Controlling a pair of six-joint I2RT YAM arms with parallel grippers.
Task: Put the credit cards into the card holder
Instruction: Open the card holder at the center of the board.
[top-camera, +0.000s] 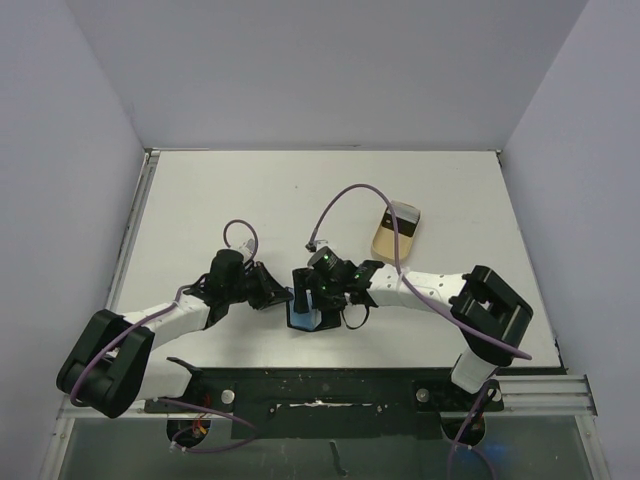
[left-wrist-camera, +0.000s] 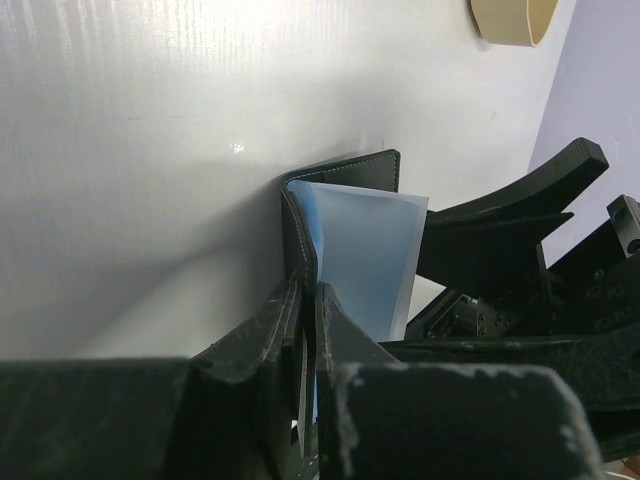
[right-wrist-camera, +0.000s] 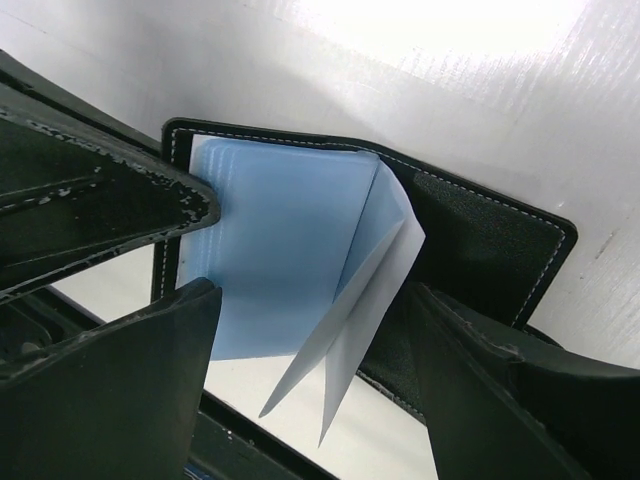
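Observation:
The card holder (top-camera: 303, 318), a black bifold wallet with bluish inner panels, stands open near the table's front centre. My left gripper (top-camera: 283, 297) is shut on its black cover, which the left wrist view shows pinched between the jaws (left-wrist-camera: 310, 295), with the blue panels (left-wrist-camera: 365, 250) beyond. My right gripper (top-camera: 312, 303) is open and empty. In the right wrist view it straddles the fanned blue panels (right-wrist-camera: 310, 300), the black cover (right-wrist-camera: 480, 230) behind them. A tan-gold card (top-camera: 394, 236) lies in the beige tray. A dark card is visible there too.
The beige oval tray (top-camera: 412, 213) sits at the back right of the white table (top-camera: 250, 200); its edge shows in the left wrist view (left-wrist-camera: 512, 20). The two grippers are close together over the wallet. Grey walls stand on three sides.

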